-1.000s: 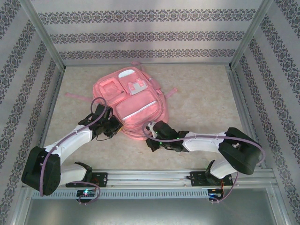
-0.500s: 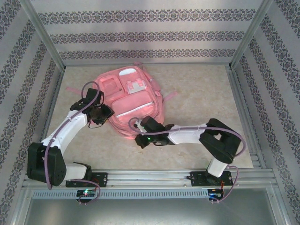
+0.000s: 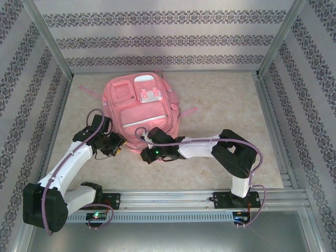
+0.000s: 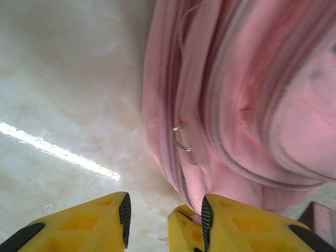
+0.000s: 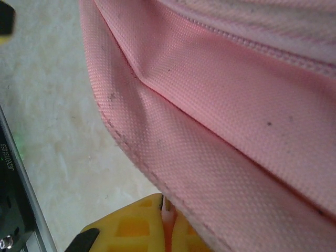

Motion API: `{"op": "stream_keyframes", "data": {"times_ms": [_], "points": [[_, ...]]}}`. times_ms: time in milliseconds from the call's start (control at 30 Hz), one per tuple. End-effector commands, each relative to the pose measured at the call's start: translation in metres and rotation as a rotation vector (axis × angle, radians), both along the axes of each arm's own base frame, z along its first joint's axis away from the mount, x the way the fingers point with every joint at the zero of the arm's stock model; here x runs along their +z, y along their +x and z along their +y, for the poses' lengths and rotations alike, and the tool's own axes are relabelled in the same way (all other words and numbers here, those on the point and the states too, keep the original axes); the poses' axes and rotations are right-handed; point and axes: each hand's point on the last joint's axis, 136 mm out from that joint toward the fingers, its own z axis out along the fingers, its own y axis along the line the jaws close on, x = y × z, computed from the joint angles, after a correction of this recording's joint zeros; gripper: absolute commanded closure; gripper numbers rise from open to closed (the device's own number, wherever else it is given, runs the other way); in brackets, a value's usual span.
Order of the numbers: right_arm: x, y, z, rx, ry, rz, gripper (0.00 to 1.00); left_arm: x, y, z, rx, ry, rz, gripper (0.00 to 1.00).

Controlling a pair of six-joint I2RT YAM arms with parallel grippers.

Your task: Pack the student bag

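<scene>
The student bag (image 3: 143, 107) was found lying flat on the pale, marbled table (image 3: 226, 105), left of centre, with its pockets turned upward and its bottom hem toward the near edge. The right gripper (image 3: 143, 136) had been brought to that near hem. In the right wrist view its yellow fingers (image 5: 131, 226) were seen pinched together on a thin fold of the piped seam (image 5: 131, 152). The left gripper (image 3: 113, 146) was placed at the near-left corner of the bag. Its jaws were seen parted, with bare table between them and one finger (image 4: 236, 226) just against the bag's side. No fabric could be made out in them.

The bag was judged soft and light, apparently empty. It was expected to sag and fold rather than lift as one piece, and to slide easily on the smooth table. The cloth was shown as a fine, matte woven weave with rounded, padded panels and stitched zip lines. A small metal ring (image 4: 181, 137) was visible on the side zip. Hold was judged best taken at seams, hems, straps or zip pulls, where the fabric is doubled, since flat panels would slip from narrow fingers.
</scene>
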Motion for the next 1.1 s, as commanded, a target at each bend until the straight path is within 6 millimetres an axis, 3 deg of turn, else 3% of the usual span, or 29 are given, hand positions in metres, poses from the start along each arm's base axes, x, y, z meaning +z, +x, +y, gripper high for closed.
{"op": "stream_keyframes", "data": {"times_ms": [0,167,433,600,867,1067], "points": [[0.006,0.001,0.009,0.003,0.041,0.0,1.0,-0.001,0.007,-0.01,-0.004,-0.038,-0.026,0.59],[0.004,-0.002,0.008,0.002,0.043,0.015,1.0,-0.013,0.015,-0.015,-0.023,-0.041,-0.034,0.6],[0.001,-0.004,0.006,-0.002,0.038,0.026,1.0,-0.005,0.033,-0.018,-0.064,-0.015,-0.096,0.62],[0.001,-0.004,0.004,-0.008,0.036,0.03,1.0,-0.017,0.036,-0.021,-0.08,-0.024,-0.081,0.66],[-0.006,-0.007,-0.01,-0.027,-0.01,0.023,1.0,-0.019,0.043,-0.012,-0.096,0.051,-0.089,0.89],[-0.012,-0.008,-0.036,-0.037,-0.085,-0.013,1.0,-0.018,0.041,-0.001,-0.091,0.1,-0.073,0.95]]}}
